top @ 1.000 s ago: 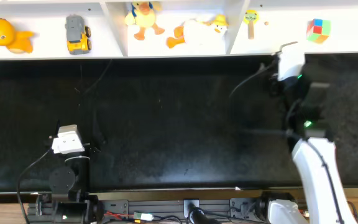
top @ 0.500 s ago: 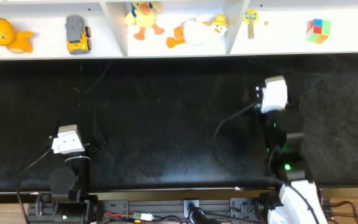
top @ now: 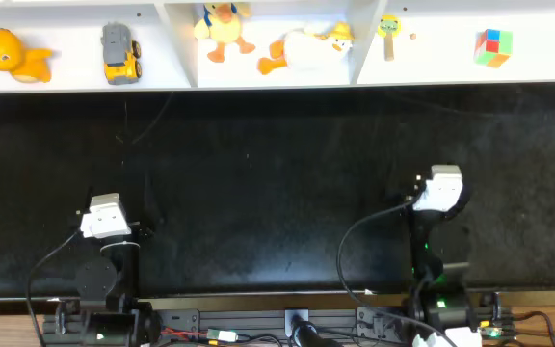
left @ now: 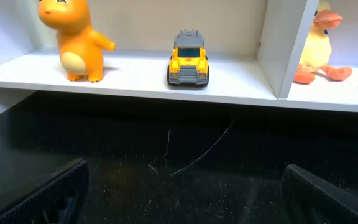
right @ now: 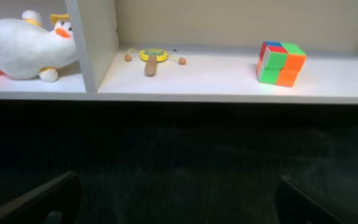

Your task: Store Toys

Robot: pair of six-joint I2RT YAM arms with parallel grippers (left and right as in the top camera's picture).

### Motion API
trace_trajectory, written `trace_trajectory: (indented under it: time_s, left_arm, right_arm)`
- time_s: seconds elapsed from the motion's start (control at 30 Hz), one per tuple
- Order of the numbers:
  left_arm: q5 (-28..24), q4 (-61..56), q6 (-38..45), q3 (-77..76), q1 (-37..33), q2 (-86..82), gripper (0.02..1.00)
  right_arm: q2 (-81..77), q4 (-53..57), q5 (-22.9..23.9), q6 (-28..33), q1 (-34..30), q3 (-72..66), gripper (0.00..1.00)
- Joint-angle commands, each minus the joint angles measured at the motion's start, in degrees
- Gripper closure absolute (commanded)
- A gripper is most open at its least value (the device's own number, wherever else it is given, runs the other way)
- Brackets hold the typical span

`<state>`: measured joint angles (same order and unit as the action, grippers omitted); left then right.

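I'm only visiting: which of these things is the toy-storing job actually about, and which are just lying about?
Part of the job: orange toy figure, yellow toy truck, yellow duck plush, white duck plush, little rattle and colour cube, all on the white shelf.

Just there: black mat, thin wire lying on it.

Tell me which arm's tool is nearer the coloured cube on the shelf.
Right. The right tool is over the mat, facing the coloured cube in its compartment; the left tool is far across the mat, facing the yellow truck.
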<state>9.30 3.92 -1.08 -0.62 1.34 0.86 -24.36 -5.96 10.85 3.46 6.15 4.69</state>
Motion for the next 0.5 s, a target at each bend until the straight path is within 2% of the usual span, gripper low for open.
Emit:
trace_trajectory:
  time_s: [0.03, 0.2, 0.5]
  left_arm:
    - [0.7, 0.1, 1.3, 0.2, -0.3, -0.7, 0.023]
    - [0.7, 0.1, 1.3, 0.2, -0.3, -0.7, 0.020]
    - [0.7, 0.1, 1.3, 0.2, -0.3, -0.7, 0.020]
  right_arm:
    - [6.3, 1.4, -1.2, -1.4, 0.2, -2.9, 0.005]
    - [11.4, 12.0, -1.3, -1.4, 0.2, -3.5, 0.005]
    - [12.2, 11.5, -1.4, -1.4, 0.3, -3.5, 0.005]
